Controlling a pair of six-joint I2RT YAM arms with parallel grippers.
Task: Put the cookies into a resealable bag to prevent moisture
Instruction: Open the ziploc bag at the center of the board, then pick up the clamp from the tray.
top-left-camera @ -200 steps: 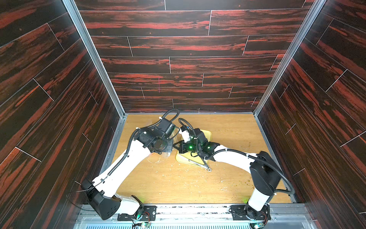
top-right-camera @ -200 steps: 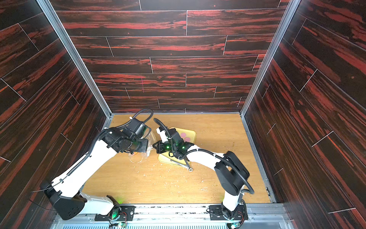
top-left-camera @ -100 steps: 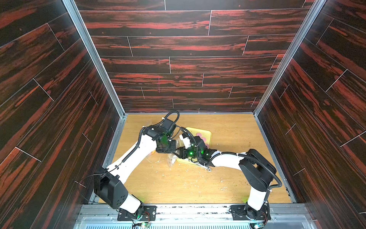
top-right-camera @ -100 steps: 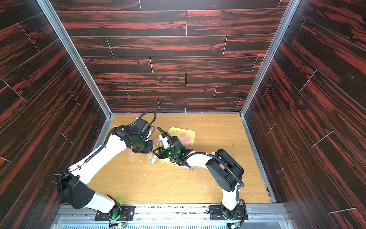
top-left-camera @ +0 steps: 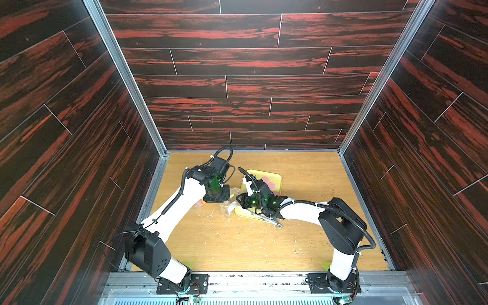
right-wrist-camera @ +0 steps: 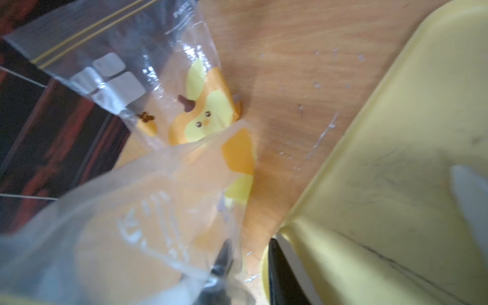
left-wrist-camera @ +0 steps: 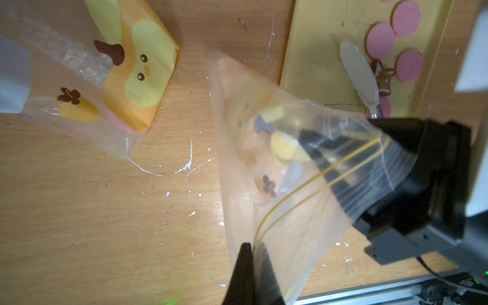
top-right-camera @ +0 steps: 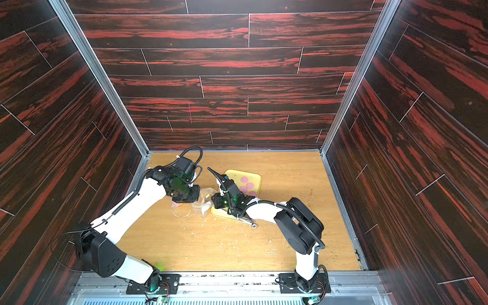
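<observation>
Several pink round cookies (left-wrist-camera: 380, 39) and a brown animal-shaped cookie (left-wrist-camera: 383, 79) lie on the yellow tray (left-wrist-camera: 317, 52); both top views show the cookies (top-left-camera: 266, 181) (top-right-camera: 244, 179). My left gripper (left-wrist-camera: 252, 245) is shut on the rim of a clear resealable bag (left-wrist-camera: 290, 171) with yellow zip lines and holds its mouth up off the table (top-left-camera: 227, 206). My right gripper (right-wrist-camera: 249, 244) stands open at that mouth beside the tray's corner. One finger is under the bag's film (right-wrist-camera: 132, 211), the other in the air.
A second clear bag (left-wrist-camera: 79, 79) with a yellow-orange pear print lies flat on the wooden table; white squares (right-wrist-camera: 118, 79) show through it. Metal tongs (left-wrist-camera: 359, 76) rest on the tray, their handle (top-left-camera: 266, 219) sticking out over its near edge. Dark walls close in three sides.
My right gripper has moved down at the bag's mouth and its jaws have parted. The left arm has shifted a little and still grips the bag.
</observation>
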